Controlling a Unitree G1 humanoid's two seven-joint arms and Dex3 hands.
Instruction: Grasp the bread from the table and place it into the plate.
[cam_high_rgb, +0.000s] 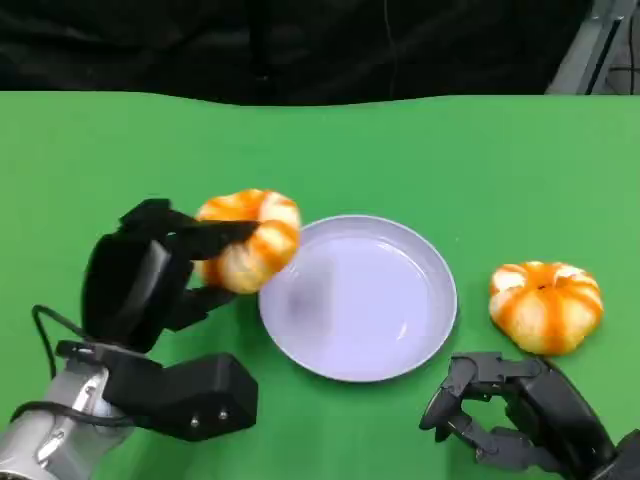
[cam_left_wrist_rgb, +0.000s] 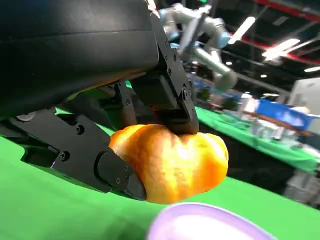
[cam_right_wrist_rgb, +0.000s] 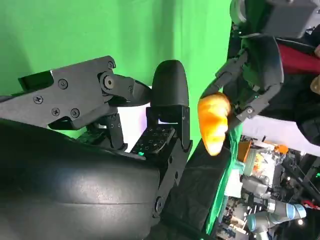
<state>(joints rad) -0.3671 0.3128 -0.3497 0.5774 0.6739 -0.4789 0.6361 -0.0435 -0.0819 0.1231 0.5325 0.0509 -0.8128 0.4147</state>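
On the green table: one lavender plate, empty. Two bread rolls: one bread grasped by left hand, lifted at plate's left rim; second roll rests right of plate. Right hand seems loosely curled, holding nothing.

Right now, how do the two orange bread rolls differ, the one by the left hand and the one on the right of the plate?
The left bread is gripped in the left hand, its fingers closed around it; the right bread lies free on the green table, untouched. The left bread is held above the plate rim, tilted on its side; the right bread rests flat, apart from the plate. Both are round, orange and white, with pumpkin-like ridges.
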